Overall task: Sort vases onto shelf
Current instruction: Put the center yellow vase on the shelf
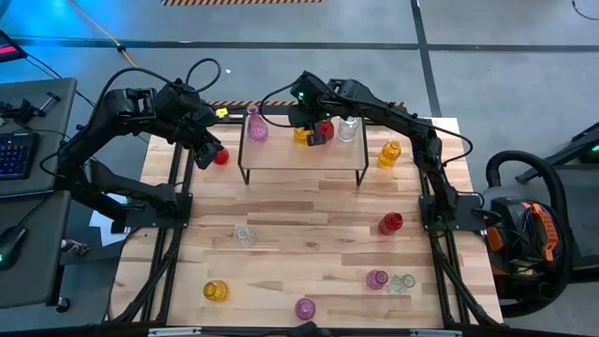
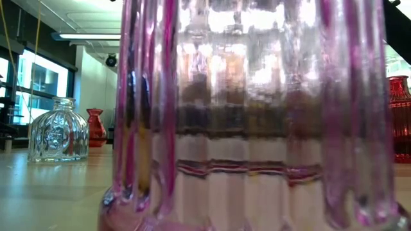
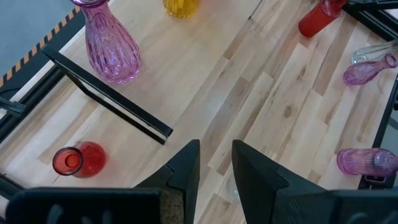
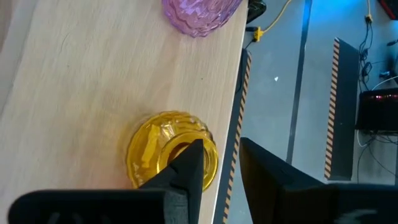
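The shelf (image 1: 304, 161) stands at the table's far middle. On its top stand a pink vase (image 1: 255, 126), a yellow vase (image 1: 301, 134), a red vase (image 1: 326, 127) and a clear vase (image 1: 347, 129). My right gripper (image 4: 221, 169) hangs over the shelf's far edge beside the yellow vase (image 4: 163, 152), slanting down. Its fingers stand a little apart, and part of the yellow vase, the shelf edge and the floor show between them. My left gripper (image 3: 216, 163) waits above the table left of the shelf, open by a narrow gap, near a red vase (image 3: 78, 160) that stands on the table. My right gripper has one finger (image 4: 186, 171) in front of the yellow vase's top. That finger hides the spot, so I cannot tell whether it touches the vase. The vase stands upright on the shelf top, by its far edge.
More vases are spread over the table: yellow (image 1: 389, 153) right of the shelf, red (image 1: 391, 223), clear (image 1: 243, 234), yellow (image 1: 215, 291), pink (image 1: 376, 279), clear (image 1: 402, 283), and pink (image 1: 305, 308) at the near edge, which fills the low view (image 2: 244, 115).
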Robot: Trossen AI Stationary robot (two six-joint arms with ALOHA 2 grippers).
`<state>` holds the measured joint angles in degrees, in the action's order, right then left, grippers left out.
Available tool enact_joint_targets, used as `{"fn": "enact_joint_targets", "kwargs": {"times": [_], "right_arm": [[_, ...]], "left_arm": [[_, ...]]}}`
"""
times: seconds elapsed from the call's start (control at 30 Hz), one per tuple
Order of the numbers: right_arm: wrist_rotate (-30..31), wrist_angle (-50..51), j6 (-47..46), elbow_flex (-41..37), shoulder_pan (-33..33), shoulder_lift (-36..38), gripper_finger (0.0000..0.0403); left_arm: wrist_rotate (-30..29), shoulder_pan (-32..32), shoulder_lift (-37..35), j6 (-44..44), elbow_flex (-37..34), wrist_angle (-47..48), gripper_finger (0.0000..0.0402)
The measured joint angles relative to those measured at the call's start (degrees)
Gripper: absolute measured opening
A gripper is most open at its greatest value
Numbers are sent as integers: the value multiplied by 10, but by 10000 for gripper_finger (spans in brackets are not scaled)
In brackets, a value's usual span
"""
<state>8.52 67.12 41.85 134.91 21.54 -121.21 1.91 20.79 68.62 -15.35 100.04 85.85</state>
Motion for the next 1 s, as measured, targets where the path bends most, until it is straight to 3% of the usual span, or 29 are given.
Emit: {"fn": "enact_joint_targets", "kwargs": {"times": [0.27, 1.0], "right_arm": [[3, 29, -14, 0, 0, 0, 83], [-41, -53, -9, -7, 2, -15, 83]], "left_arm": [[0, 0, 0, 0, 0, 0, 85], [0, 0, 0, 0, 0, 0, 85]]}}
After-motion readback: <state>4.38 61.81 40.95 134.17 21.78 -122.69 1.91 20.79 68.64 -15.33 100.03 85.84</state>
